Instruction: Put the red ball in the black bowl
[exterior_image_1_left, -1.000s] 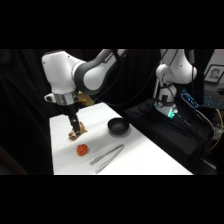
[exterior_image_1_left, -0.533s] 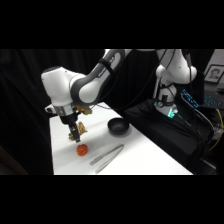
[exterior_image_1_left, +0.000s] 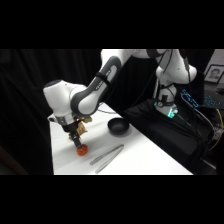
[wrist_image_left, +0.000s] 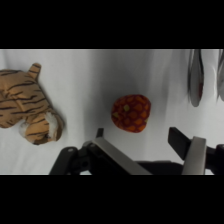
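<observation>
The red ball (wrist_image_left: 131, 113), small, bumpy and red-orange, lies on the white table (wrist_image_left: 100, 70) just beyond my fingertips. My gripper (wrist_image_left: 150, 146) is open, and the ball sits in line with the gap between the fingers without touching either. From the side, the gripper (exterior_image_1_left: 77, 141) hangs low right above the red ball (exterior_image_1_left: 81, 149) near the table's front left. The black bowl (exterior_image_1_left: 119, 127) stands apart to the right, towards the table's back edge.
A striped tiger plush (wrist_image_left: 27, 107) lies close to the ball on one side; in the side view the plush (exterior_image_1_left: 83, 128) is partly behind the gripper. Grey metal tongs (exterior_image_1_left: 106, 157) lie at the front, the tongs (wrist_image_left: 196, 75) reaching the wrist view's right edge.
The arm has come down, bringing the gripper to just over the red ball. Ball, bowl and tongs have stayed put.
</observation>
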